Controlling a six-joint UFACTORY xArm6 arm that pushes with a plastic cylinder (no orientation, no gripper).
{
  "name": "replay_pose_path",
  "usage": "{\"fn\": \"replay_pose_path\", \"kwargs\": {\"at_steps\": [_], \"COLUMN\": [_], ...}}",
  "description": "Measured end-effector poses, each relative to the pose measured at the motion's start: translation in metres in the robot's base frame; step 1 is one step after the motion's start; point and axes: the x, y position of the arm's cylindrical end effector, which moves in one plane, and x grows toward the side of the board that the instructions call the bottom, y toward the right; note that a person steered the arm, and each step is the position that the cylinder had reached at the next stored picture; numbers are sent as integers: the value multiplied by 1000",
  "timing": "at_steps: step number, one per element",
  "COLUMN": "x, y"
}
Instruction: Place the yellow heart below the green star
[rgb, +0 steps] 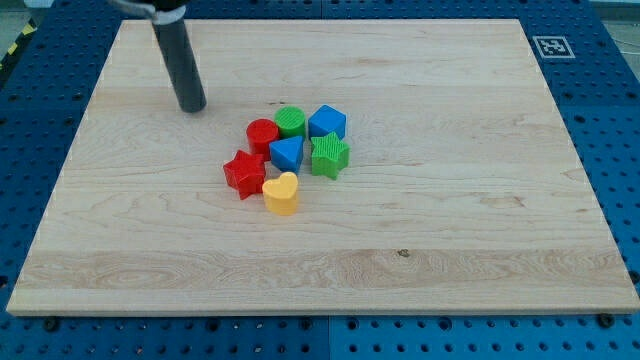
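The yellow heart (281, 193) lies on the wooden board at the lower edge of a cluster of blocks. The green star (329, 155) sits up and to the right of it, at the cluster's right side. The heart touches the red star (244, 172) on its left and sits just below the blue triangle (287, 153). My tip (191, 106) rests on the board up and to the left of the cluster, apart from every block.
A red cylinder (262, 134), a green cylinder (291, 122) and a blue pentagon block (326, 123) form the cluster's top row. The wooden board (450, 220) lies on a blue perforated table. A fiducial marker (552, 46) sits at the board's top right corner.
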Motion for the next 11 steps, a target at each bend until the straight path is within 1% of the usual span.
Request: {"fn": "replay_pose_path", "kwargs": {"at_steps": [2, 3, 4, 5, 6, 9, 10, 11], "x": [109, 142, 146, 128, 118, 108, 96, 90], "y": [0, 27, 64, 71, 91, 123, 114, 85]}}
